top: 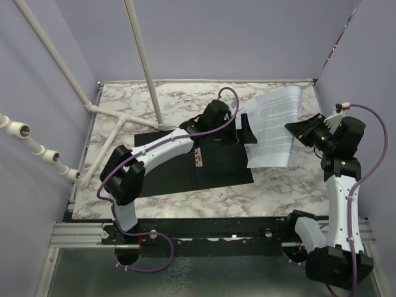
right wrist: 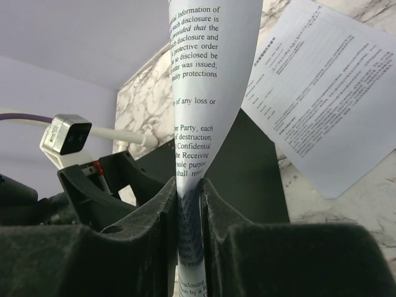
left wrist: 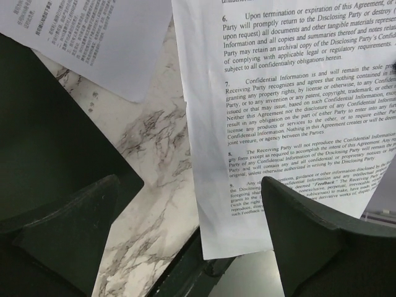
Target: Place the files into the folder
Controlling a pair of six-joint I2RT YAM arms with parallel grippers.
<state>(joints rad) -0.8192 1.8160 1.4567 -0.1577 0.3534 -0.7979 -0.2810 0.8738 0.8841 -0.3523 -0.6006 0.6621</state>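
Observation:
The folder (top: 185, 167) lies open on the marble table, black inside up, with a small clip (top: 199, 158) near its middle. The files (top: 275, 124) sit at its right edge. My right gripper (top: 301, 132) is shut on the right edge of one printed sheet (right wrist: 195, 93) and holds it raised and curled. A second sheet (right wrist: 322, 93) lies flat on the table, partly over the folder (right wrist: 253, 167). My left gripper (top: 247, 130) is open at the sheet's left edge. In the left wrist view the raised sheet (left wrist: 291, 111) hangs between its spread fingers (left wrist: 322, 241).
A white pipe frame (top: 124, 117) lies on the table's left side, with an upright pipe (top: 145, 62) behind the folder. Purple walls close in the left, back and right. A black rail (top: 204, 226) runs along the near edge.

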